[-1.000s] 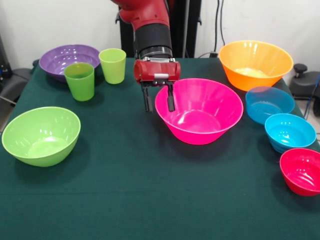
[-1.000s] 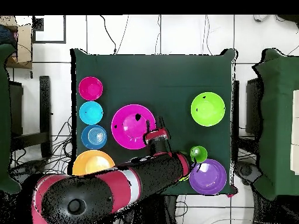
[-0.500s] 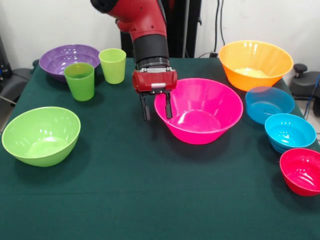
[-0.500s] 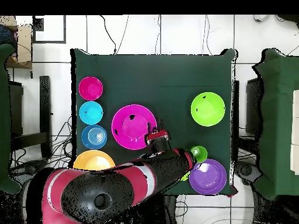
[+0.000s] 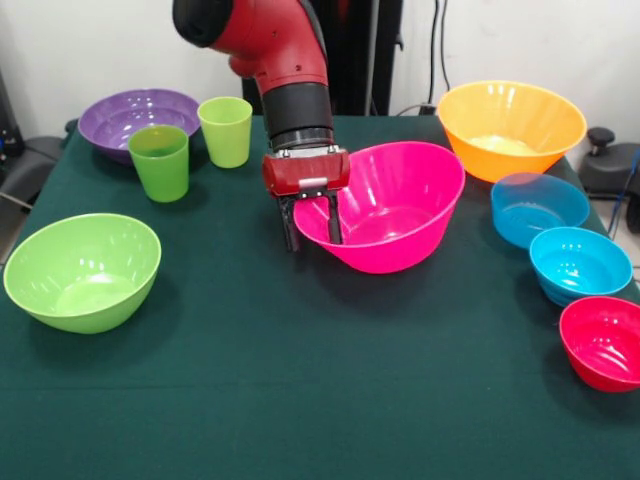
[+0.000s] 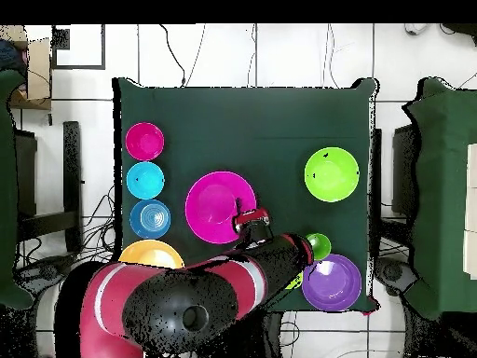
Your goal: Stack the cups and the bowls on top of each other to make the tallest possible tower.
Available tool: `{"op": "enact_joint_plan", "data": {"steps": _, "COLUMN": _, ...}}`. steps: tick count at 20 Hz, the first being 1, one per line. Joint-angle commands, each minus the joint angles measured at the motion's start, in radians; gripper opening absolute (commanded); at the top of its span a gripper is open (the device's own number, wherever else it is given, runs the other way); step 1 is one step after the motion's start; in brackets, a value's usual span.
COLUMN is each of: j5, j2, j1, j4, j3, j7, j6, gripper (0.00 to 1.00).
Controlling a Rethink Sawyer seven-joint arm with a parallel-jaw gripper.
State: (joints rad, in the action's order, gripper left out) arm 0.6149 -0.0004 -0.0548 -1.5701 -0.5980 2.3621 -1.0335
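Green cloth (image 5: pixel 250 380) covers the table; the pink bowl (image 5: pixel 395 215) is tilted near its centre, its rim between the open jaws of the gripper (image 5: pixel 308 222). Slippage is judged possible, since the thin rim is not clamped. Overhead, the lime cup is hidden by the arm.

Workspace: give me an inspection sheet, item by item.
Surface: dark green table cloth, flat.
Bowls: pink bowl tilted, rim between the hand's jaws; orange bowl, lime-green bowl, purple bowl, translucent blue bowl, turquoise bowl and red bowl all upright, unstacked.
Cups: green cup and lime cup upright, side by side.
Clutter: nothing seen.
Hand: open around the pink bowl's rim.
Cables: wires behind the table.
Surroundings: white wall, tiled floor.
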Motion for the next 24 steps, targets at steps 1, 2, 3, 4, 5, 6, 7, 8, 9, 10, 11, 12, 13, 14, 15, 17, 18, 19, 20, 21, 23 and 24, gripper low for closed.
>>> {"op": "enact_joint_plan", "data": {"steps": 1, "j5": 0.050, "j2": -0.018, "j1": 0.023, "j4": 0.092, "j3": 0.218, "j7": 0.197, "j6": 0.175, "gripper": 1.00}}
{"op": "enact_joint_plan", "data": {"steps": 2, "j5": 0.055, "j2": -0.022, "j1": 0.025, "j4": 0.090, "j3": 0.222, "j7": 0.196, "j6": 0.179, "gripper": 1.00}}
{"op": "enact_joint_plan", "data": {"steps": 3, "j5": 0.059, "j2": -0.023, "j1": 0.025, "j4": 0.088, "j3": 0.225, "j7": 0.193, "j6": 0.180, "gripper": 1.00}}
{"op": "enact_joint_plan", "data": {"steps": 4, "j5": 0.064, "j2": -0.026, "j1": 0.026, "j4": 0.087, "j3": 0.228, "j7": 0.193, "j6": 0.183, "gripper": 1.00}}
{"op": "enact_joint_plan", "data": {"steps": 5, "j5": 0.065, "j2": -0.024, "j1": 0.030, "j4": 0.088, "j3": 0.232, "j7": 0.190, "j6": 0.186, "gripper": 1.00}}
{"op": "enact_joint_plan", "data": {"steps": 6, "j5": 0.068, "j2": -0.026, "j1": 0.032, "j4": 0.086, "j3": 0.234, "j7": 0.189, "j6": 0.190, "gripper": 1.00}}
{"op": "enact_joint_plan", "data": {"steps": 7, "j5": 0.071, "j2": -0.028, "j1": 0.034, "j4": 0.085, "j3": 0.237, "j7": 0.188, "j6": 0.193, "gripper": 1.00}}
{"op": "enact_joint_plan", "data": {"steps": 8, "j5": 0.078, "j2": -0.028, "j1": 0.038, "j4": 0.086, "j3": 0.244, "j7": 0.192, "j6": 0.197, "gripper": 1.00}}
{"op": "enact_joint_plan", "data": {"steps": 9, "j5": 0.090, "j2": -0.030, "j1": 0.042, "j4": 0.088, "j3": 0.250, "j7": 0.199, "j6": 0.203, "gripper": 1.00}}
{"op": "enact_joint_plan", "data": {"steps": 10, "j5": 0.096, "j2": -0.031, "j1": 0.045, "j4": 0.089, "j3": 0.255, "j7": 0.200, "j6": 0.206, "gripper": 1.00}}
{"op": "enact_joint_plan", "data": {"steps": 11, "j5": 0.108, "j2": -0.033, "j1": 0.048, "j4": 0.091, "j3": 0.260, "j7": 0.205, "j6": 0.214, "gripper": 1.00}}
{"op": "enact_joint_plan", "data": {"steps": 12, "j5": 0.120, "j2": -0.035, "j1": 0.051, "j4": 0.093, "j3": 0.266, "j7": 0.211, "j6": 0.222, "gripper": 1.00}}
{"op": "enact_joint_plan", "data": {"steps": 13, "j5": 0.151, "j2": -0.038, "j1": 0.056, "j4": 0.101, "j3": 0.279, "j7": 0.233, "j6": 0.234, "gripper": 1.00}}
{"op": "enact_joint_plan", "data": {"steps": 14, "j5": 0.203, "j2": -0.040, "j1": 0.064, "j4": 0.114, "j3": 0.301, "j7": 0.273, "j6": 0.253, "gripper": 1.00}}
{"op": "enact_joint_plan", "data": {"steps": 15, "j5": 0.269, "j2": -0.042, "j1": 0.071, "j4": 0.130, "j3": 0.327, "j7": 0.329, "j6": 0.275, "gripper": 1.00}}
{"op": "enact_joint_plan", "data": {"steps": 17, "j5": 0.324, "j2": -0.043, "j1": 0.083, "j4": 0.144, "j3": 0.357, "j7": 0.370, "j6": 0.285, "gripper": 1.00}}
{"op": "enact_joint_plan", "data": {"steps": 18, "j5": 0.321, "j2": -0.043, "j1": 0.087, "j4": 0.143, "j3": 0.360, "j7": 0.360, "j6": 0.280, "gripper": 1.00}}
{"op": "enact_joint_plan", "data": {"steps": 19, "j5": 0.310, "j2": -0.041, "j1": 0.090, "j4": 0.142, "j3": 0.360, "j7": 0.342, "j6": 0.269, "gripper": 1.00}}
{"op": "enact_joint_plan", "data": {"steps": 20, "j5": 0.298, "j2": -0.040, "j1": 0.093, "j4": 0.140, "j3": 0.359, "j7": 0.324, "j6": 0.258, "gripper": 1.00}}
{"op": "enact_joint_plan", "data": {"steps": 21, "j5": 0.287, "j2": -0.038, "j1": 0.096, "j4": 0.136, "j3": 0.359, "j7": 0.311, "j6": 0.250, "gripper": 1.00}}
{"op": "enact_joint_plan", "data": {"steps": 23, "j5": 0.259, "j2": -0.038, "j1": 0.096, "j4": 0.127, "j3": 0.353, "j7": 0.285, "j6": 0.251, "gripper": 1.00}}
{"op": "enact_joint_plan", "data": {"steps": 24, "j5": 0.250, "j2": -0.038, "j1": 0.094, "j4": 0.124, "j3": 0.349, "j7": 0.279, "j6": 0.252, "gripper": 1.00}}
